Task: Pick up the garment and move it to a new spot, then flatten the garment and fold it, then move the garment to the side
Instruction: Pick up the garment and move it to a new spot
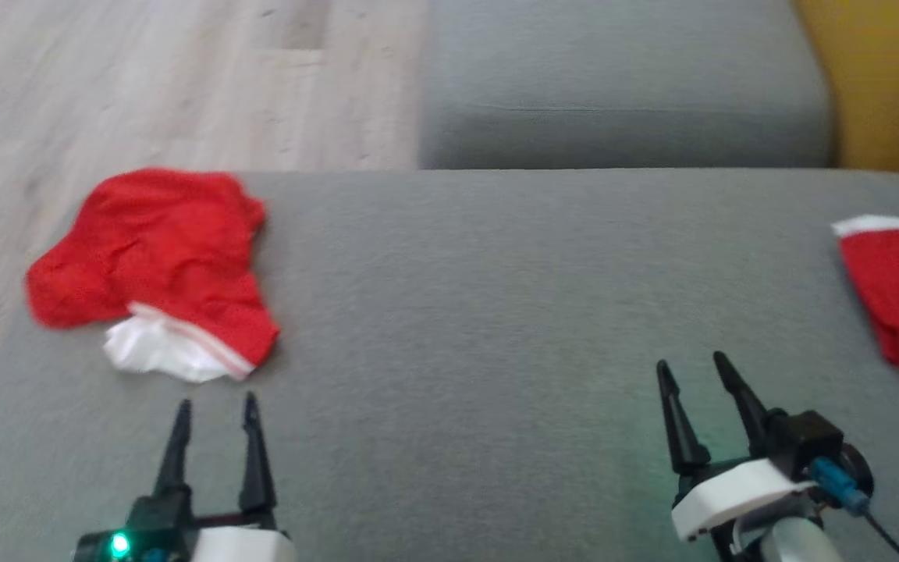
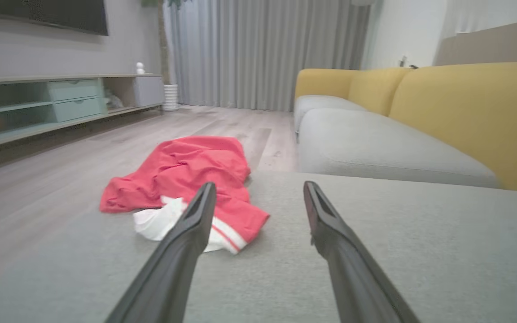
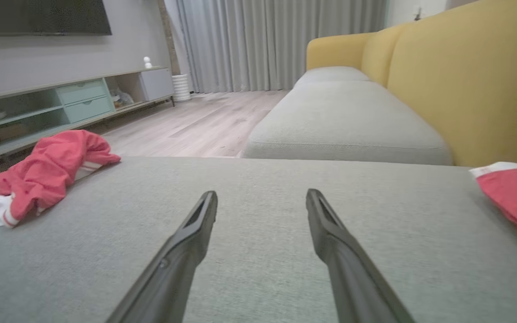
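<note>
crumpled red garment [image 1: 153, 265], white trim toward the robot, at the left edge of the grey cushion [image 1: 496, 312]. it lies just ahead of the left gripper [image 1: 217, 402], jaws parted and empty. right gripper [image 1: 690, 362], likewise parted and empty, is well apart; the left arm is nearer.
</note>
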Available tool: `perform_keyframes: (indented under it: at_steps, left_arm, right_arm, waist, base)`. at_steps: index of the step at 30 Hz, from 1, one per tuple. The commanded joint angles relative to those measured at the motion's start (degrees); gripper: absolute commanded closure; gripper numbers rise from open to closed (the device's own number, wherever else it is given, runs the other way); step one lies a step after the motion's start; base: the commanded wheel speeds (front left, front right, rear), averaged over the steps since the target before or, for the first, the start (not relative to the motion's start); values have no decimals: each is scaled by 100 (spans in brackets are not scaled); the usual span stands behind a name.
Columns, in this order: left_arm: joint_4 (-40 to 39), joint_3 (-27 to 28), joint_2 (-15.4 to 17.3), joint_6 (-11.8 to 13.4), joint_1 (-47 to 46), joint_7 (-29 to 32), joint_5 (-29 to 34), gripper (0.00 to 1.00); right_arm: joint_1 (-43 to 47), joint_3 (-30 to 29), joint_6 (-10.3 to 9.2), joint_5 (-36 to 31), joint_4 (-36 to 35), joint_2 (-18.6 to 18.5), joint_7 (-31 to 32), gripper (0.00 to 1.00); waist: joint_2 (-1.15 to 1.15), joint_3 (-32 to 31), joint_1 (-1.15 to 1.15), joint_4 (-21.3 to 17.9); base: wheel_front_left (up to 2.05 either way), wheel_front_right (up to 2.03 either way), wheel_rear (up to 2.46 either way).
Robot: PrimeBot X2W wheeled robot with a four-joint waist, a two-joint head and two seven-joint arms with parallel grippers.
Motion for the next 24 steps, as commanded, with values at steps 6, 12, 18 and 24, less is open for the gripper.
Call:
perform_keyframes:
  at_steps: [6, 12, 18, 24]
  left_arm:
    - [-280, 684, 4, 28, 81, -14, 38, 0]
    - [-417, 930, 4, -17, 249, -14, 92, 0]
    - [-531, 1019, 4, -72, 274, -14, 115, 0]
    - [-857, 1080, 4, -129, 40, -14, 198, 0]
  right_arm:
    - [-137, 389, -5, 168, -231, 12, -63, 0]
    - [-129, 428, -5, 230, -230, 12, -63, 0]
    - [-108, 406, -5, 226, -237, 12, -63, 0]
    - [-91, 361, -5, 36, -272, 12, -63, 0]
  waist:
    - [0, 36, 0, 1158]
    - [0, 33, 0, 1669]
    - [0, 105, 0, 2007]
    - [0, 360, 0, 2060]
  base:
    - [0, 0, 0]
    - [0, 0, 0]
    - [0, 0, 0]
    - [0, 0, 0]
